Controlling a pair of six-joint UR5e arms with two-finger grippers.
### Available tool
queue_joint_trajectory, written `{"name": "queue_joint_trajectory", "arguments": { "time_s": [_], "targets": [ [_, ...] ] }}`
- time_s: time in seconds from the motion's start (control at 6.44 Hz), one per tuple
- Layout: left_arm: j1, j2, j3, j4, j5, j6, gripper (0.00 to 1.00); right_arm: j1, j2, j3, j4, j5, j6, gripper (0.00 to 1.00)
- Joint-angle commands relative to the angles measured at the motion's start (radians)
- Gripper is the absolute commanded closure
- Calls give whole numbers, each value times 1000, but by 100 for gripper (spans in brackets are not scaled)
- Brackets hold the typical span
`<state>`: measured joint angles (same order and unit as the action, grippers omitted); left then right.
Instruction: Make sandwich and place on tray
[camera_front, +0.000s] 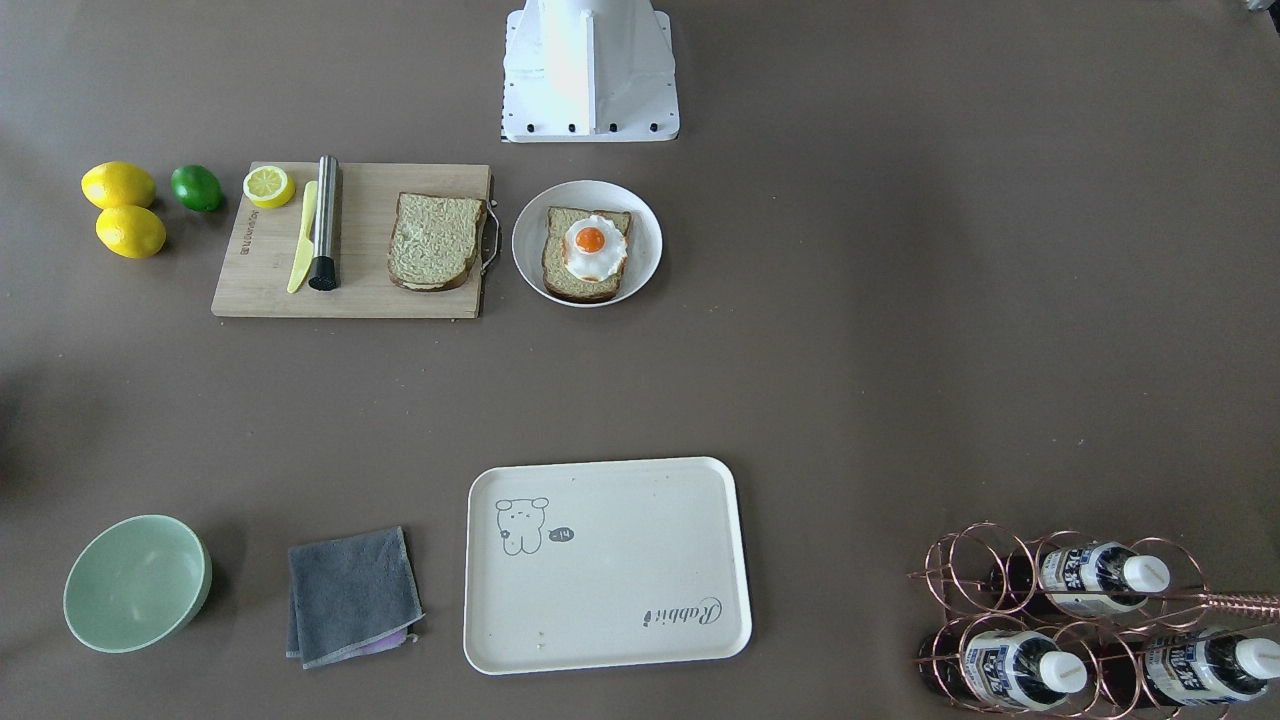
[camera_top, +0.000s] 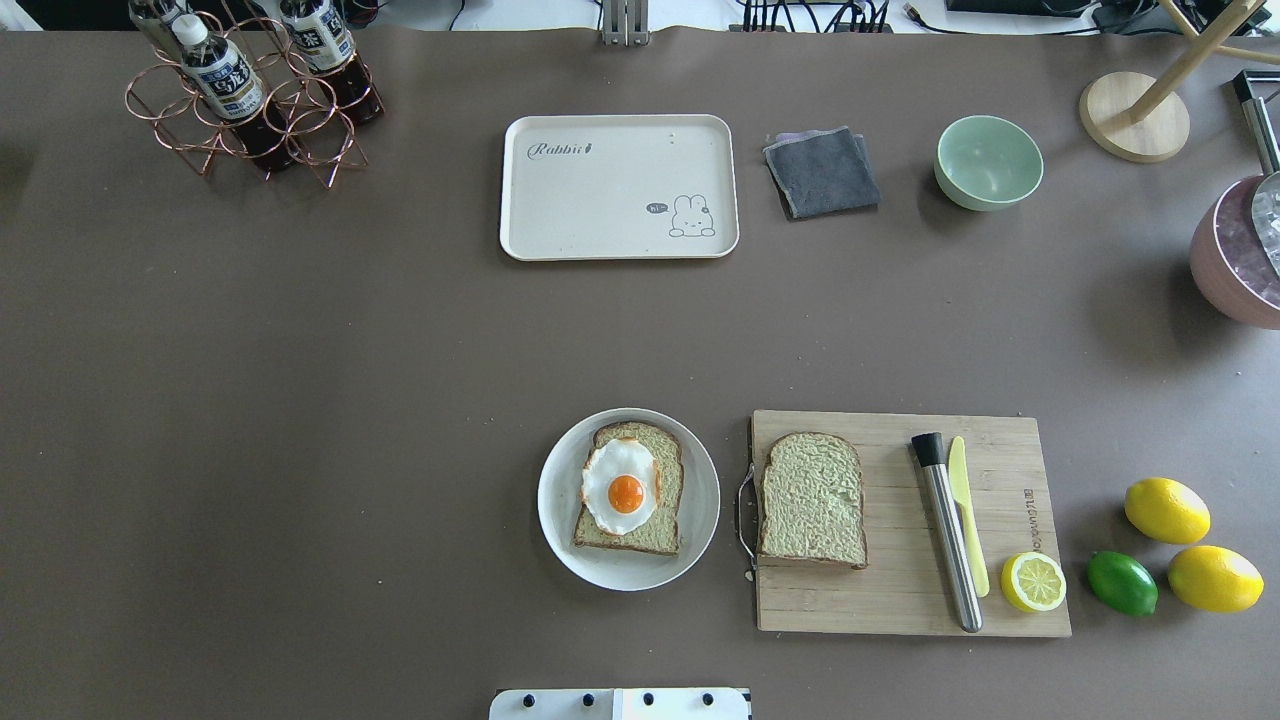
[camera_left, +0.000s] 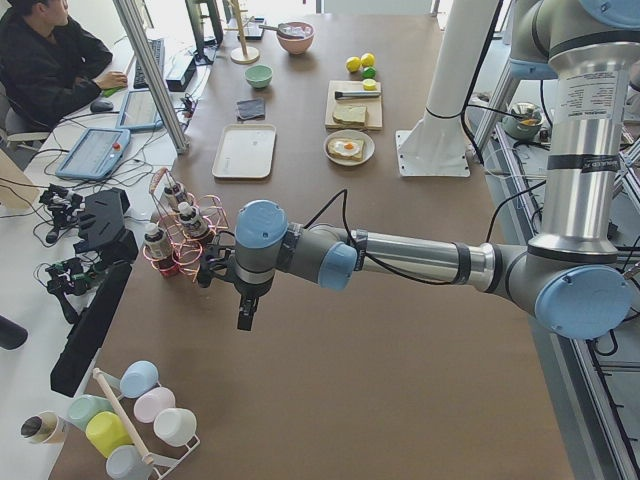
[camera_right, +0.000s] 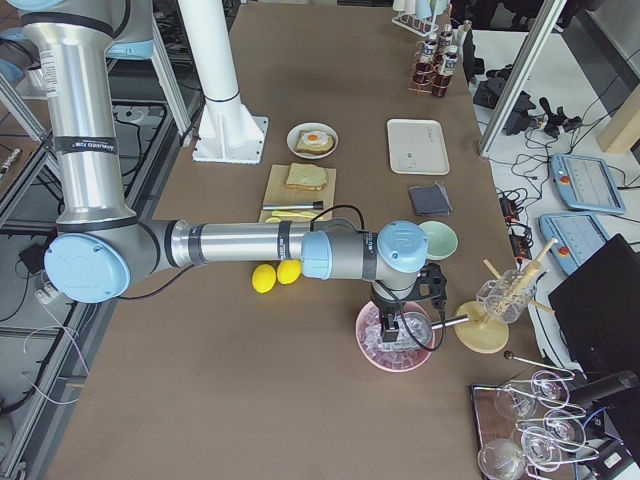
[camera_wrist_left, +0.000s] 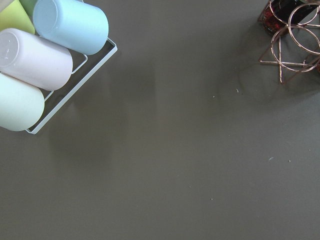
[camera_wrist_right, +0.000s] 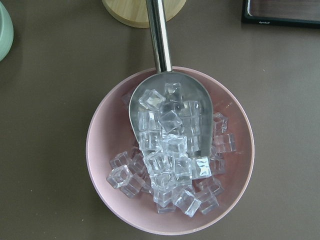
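One bread slice (camera_front: 586, 280) lies on a round white plate (camera_front: 530, 240) with the fried egg (camera_front: 594, 248) on top; in the overhead view the egg (camera_top: 622, 486) sits on that slice (camera_top: 650, 535). The second bread slice (camera_front: 435, 241) lies bare on the wooden cutting board (camera_front: 365, 240). The cream tray (camera_front: 600, 560) sits across the table with nothing on it. My left gripper (camera_left: 245, 318) hangs far off near the bottle rack. My right gripper (camera_right: 388, 325) hangs over a pink ice bowl. I cannot tell whether either is open or shut.
On the board lie a steel muddler (camera_front: 324, 222), a yellow knife (camera_front: 302, 240) and a lemon half (camera_front: 269, 186). Two lemons (camera_front: 125, 208) and a lime (camera_front: 196, 187) lie beside it. A green bowl (camera_front: 135, 582), grey cloth (camera_front: 352, 594) and bottle rack (camera_front: 1080, 620) flank the tray.
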<state>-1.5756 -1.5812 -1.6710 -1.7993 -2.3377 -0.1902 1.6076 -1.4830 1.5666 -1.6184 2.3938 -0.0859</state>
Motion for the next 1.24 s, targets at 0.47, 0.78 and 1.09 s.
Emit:
{"name": "queue_joint_trajectory", "arguments": {
  "time_s": [0.47,0.78,1.09],
  "targets": [
    [0,1,-1,-2,0,2,2,-2,4,-2,0,1,0,0],
    [2,-2,-3,-3,0,2,2,-2,6,4,0,1,0,0],
    [6,-26,-10,-5,0,-17,2,-21,29,18,2,-1,0,0]
  ]
}}
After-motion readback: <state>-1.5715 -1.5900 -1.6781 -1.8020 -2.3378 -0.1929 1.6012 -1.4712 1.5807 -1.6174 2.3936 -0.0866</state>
